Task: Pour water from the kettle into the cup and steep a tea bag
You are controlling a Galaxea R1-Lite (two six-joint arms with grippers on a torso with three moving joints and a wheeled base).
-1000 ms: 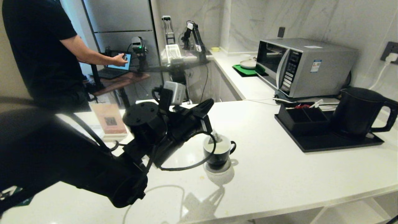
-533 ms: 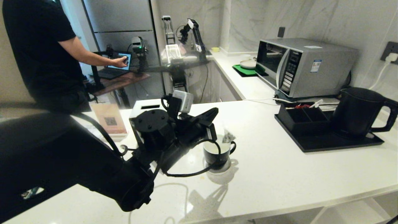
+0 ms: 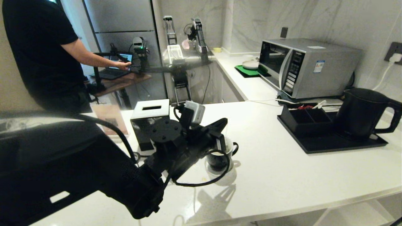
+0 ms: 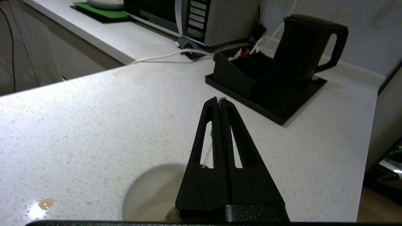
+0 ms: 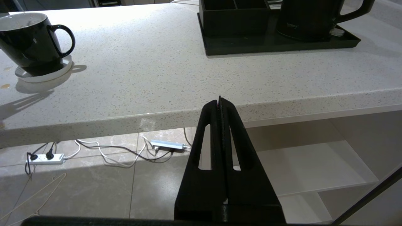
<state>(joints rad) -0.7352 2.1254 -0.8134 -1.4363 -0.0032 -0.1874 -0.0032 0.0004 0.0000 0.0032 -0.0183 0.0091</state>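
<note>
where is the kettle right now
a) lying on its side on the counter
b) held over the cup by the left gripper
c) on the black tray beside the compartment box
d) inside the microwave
c: the kettle stands upright on the black tray, next to the compartment box and well away from the cup.

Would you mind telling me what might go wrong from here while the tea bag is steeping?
1. The left gripper seems to pinch the thin string only at its tips, so it may slip into the cup.
2. The arm's loose cable loops close by the cup, which stands on a small coaster; a sweep of the arm might drag or tip it.
</note>
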